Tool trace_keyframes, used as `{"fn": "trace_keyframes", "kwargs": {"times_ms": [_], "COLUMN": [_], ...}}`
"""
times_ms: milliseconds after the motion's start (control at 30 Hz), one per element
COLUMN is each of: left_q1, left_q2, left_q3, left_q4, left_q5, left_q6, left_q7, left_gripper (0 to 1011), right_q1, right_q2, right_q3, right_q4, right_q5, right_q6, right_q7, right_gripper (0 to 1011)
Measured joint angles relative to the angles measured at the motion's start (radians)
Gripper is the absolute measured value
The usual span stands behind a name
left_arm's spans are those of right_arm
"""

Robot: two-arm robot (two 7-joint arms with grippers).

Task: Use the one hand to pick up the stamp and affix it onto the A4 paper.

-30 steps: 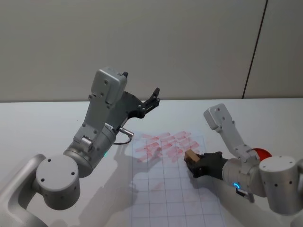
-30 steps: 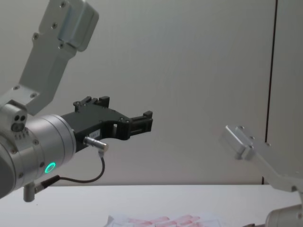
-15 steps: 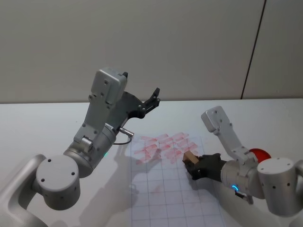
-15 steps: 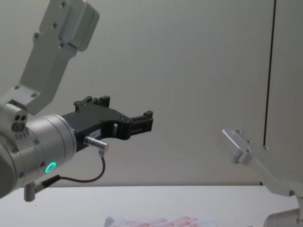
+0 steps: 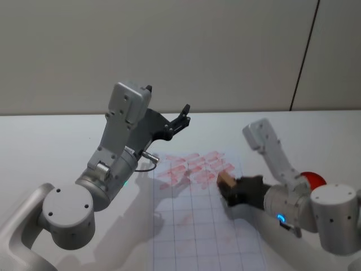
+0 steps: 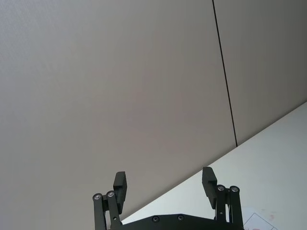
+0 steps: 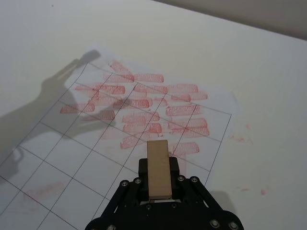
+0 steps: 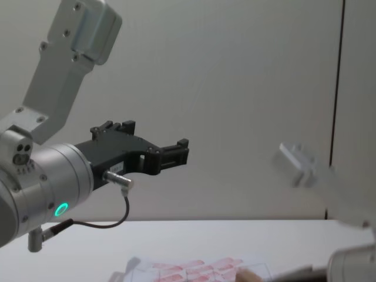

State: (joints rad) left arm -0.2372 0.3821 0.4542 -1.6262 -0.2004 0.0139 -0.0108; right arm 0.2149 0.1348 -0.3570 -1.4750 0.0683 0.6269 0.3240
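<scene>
1. The A4 paper (image 7: 72,158) lies flat on the white bench (image 5: 45,135). Thin grid lines divide the sheet into cells.
2. The cells at the far end of the sheet carry rows of pink-red prints (image 7: 144,103). The prints sit close together and some overlap. The nearer cells are mostly bare.
3. The stamp (image 7: 159,172) is a light wood-coloured block. It is over the right part of the sheet, its long side pointing toward the prints and its far end just beside the nearest print. Whether its underside touches the sheet cannot be told.
4. The right claw (image 5: 230,191) is clamped on the stamp, one black finger on each side of the block. Its pale arm enters from the right of the head view.
5. The left claw (image 6: 164,184) is held well above the bench, beyond the far left corner of the sheet. Its fingers stand apart with nothing between them, and it faces the wall (image 6: 120,72).
6. The shadow (image 7: 62,91) of the left arm falls across the left part of the sheet.
7. A red round object (image 5: 311,180) sits on the bench behind the right arm, partly hidden by it.
8. Small red smears (image 7: 240,139) mark the bare bench just off the sheet's edge, near the prints.
</scene>
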Motion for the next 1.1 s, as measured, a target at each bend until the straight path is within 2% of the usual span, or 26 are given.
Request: {"fn": "trace_keyframes", "kwargs": {"times_ms": [267, 467, 767, 1100], "left_q1": [0.0, 0.0, 0.0, 0.0], "left_q2": [0.0, 0.0, 0.0, 0.0], "left_q3": [0.0, 0.0, 0.0, 0.0], "left_q4": [0.0, 0.0, 0.0, 0.0], "left_q5": [0.0, 0.0, 0.0, 0.0], "left_q6": [0.0, 0.0, 0.0, 0.0], "left_q7": [0.0, 0.0, 0.0, 0.0], "left_gripper": [1001, 1001, 1001, 1001], "right_q1": [0.002, 0.002, -0.007, -0.044], "right_q2": [0.011, 0.023, 0.046, 0.081], "right_q3": [0.032, 0.06, 0.098, 0.137], "right_q4": [-0.091, -0.131, -0.16, -0.186], "right_q5": [0.042, 0.074, 0.111, 0.148], "right_q6": [-0.015, -0.009, 0.013, 0.048], "right_q7": [-0.046, -0.087, -0.134, -0.18], "right_gripper": [221, 221, 220, 220]}}
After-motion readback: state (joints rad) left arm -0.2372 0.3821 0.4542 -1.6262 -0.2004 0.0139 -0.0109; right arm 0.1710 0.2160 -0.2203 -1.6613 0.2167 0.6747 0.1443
